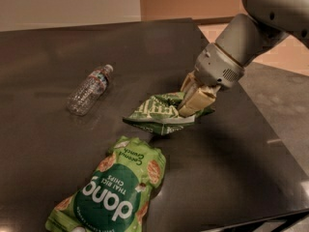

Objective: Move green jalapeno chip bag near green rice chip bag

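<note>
Dark matte tabletop (58, 42) before you carries the large lime-green "dang" rice chip bag (113, 192) at the front. Just behind it, your cream two-finger gripper (193, 100) is opening at the right end of the small crinkled dark green jalapeno chip bag (154, 111). A clear plastic bottle (89, 89) lies well left.

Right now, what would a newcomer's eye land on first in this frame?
The gripper, right of centre, is opening at the green jalapeno chip bag over the dark table. Below it in the picture lies the large green rice chip bag, near the front edge. A clear plastic bottle lies on its side at left.
</note>
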